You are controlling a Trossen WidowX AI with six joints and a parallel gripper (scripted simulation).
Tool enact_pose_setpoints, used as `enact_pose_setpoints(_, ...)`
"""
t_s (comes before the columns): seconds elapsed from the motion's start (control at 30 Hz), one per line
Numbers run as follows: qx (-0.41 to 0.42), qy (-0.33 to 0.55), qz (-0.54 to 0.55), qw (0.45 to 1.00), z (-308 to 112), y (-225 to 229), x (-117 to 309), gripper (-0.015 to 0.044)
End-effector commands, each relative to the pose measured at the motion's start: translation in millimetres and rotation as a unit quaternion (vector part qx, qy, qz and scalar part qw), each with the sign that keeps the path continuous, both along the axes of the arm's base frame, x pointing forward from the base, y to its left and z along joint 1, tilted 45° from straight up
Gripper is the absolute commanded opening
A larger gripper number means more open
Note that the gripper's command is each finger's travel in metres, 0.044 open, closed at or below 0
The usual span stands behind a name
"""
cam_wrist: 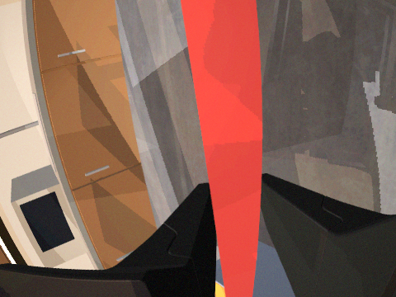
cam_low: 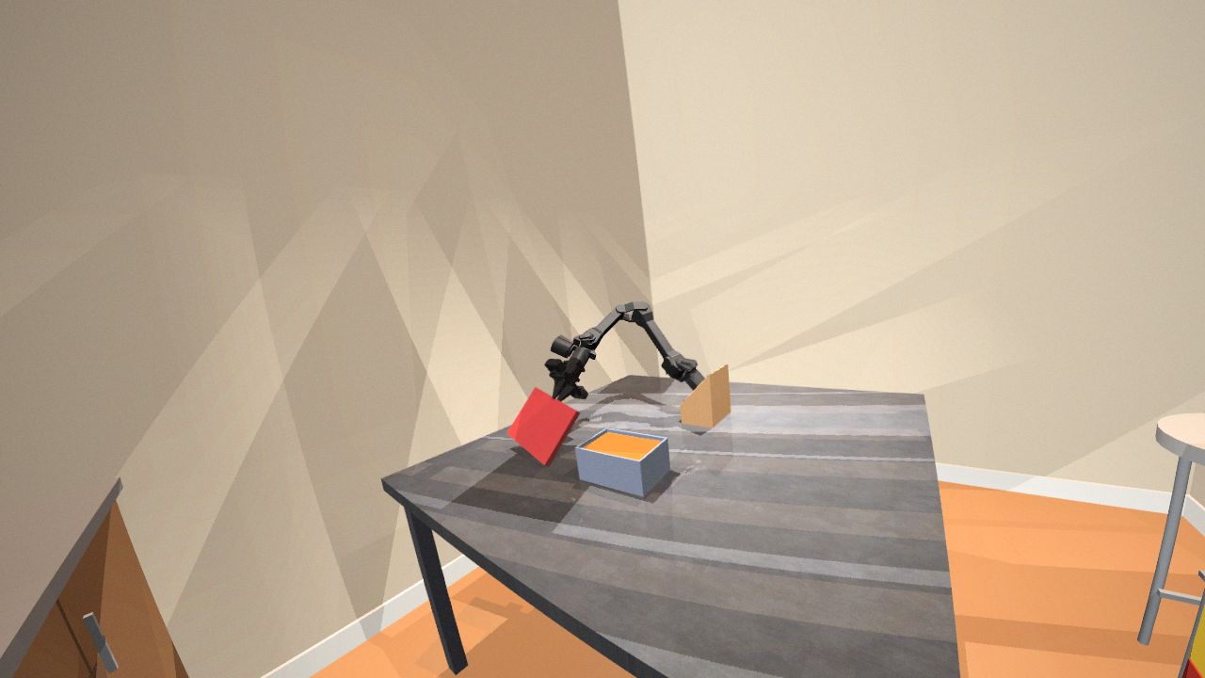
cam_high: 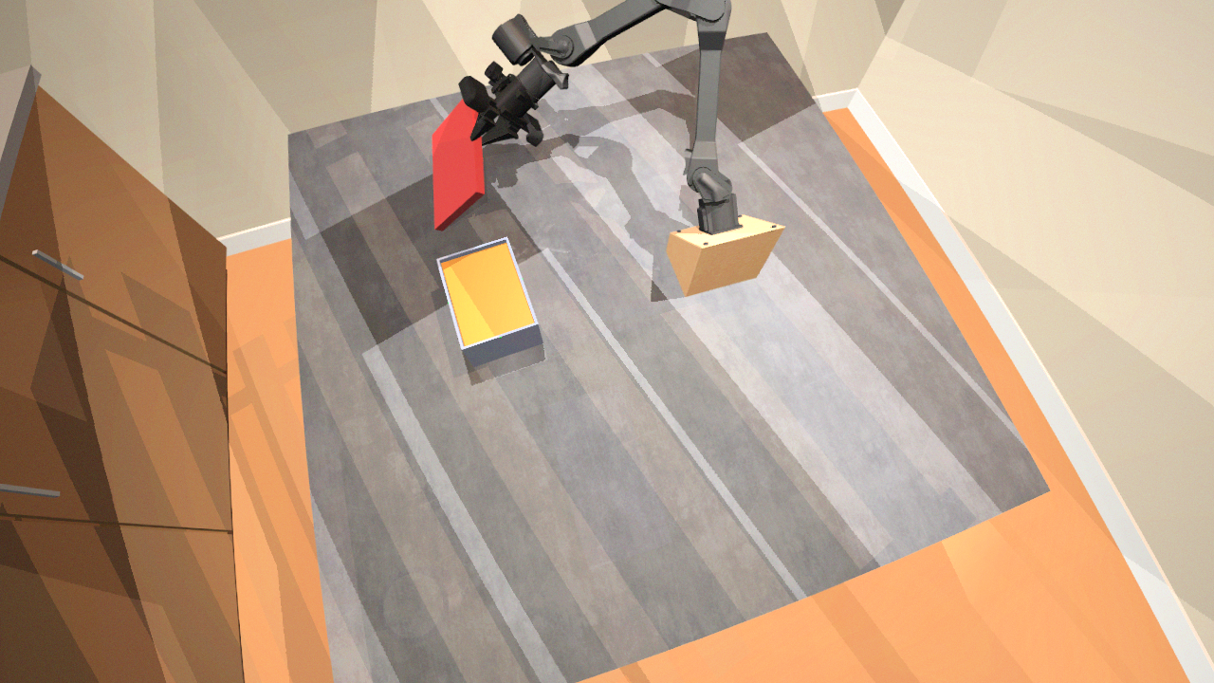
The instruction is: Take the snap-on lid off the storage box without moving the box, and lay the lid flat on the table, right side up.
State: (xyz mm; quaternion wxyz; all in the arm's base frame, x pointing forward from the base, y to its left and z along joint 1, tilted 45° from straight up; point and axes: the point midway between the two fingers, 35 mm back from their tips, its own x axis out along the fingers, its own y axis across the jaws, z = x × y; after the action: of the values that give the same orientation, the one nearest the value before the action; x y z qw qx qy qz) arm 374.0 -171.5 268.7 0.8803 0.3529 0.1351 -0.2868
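The red lid (cam_high: pixel 456 174) (cam_low: pixel 543 427) (cam_wrist: pixel 233 124) is steeply tilted beside the storage box, on its far left side in the top view. My gripper (cam_high: pixel 480 138) (cam_low: pixel 555 396) (cam_wrist: pixel 233 189) is shut on the lid near its upper edge, with one finger on each side. The lid's low corner hangs near the table; whether it touches is hard to tell. The storage box (cam_high: pixel 502 340) (cam_low: pixel 608 472), blue-grey with an orange-yellow inside, stands upright and open on the table (cam_high: pixel 594 475) (cam_low: pixel 758 540).
The arm's wooden wedge base (cam_high: pixel 726 259) (cam_low: pixel 707 403) stands on the table right of the box. The table's far left edge lies close behind the lid. A brown cabinet (cam_high: pixel 110 357) (cam_wrist: pixel 91 124) stands beyond the table's left side. A stool (cam_low: pixel 1172 523) stands off to the right.
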Motion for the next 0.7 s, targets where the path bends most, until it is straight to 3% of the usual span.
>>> enact_pose_setpoints(0.0,0.001,0.015,-0.005,1.000,-12.5,-6.2,-1.8,0.0000)
enact_pose_setpoints(0.67,0.001,0.015,-0.005,1.000,-23.7,-17.4,-1.5,0.0000)
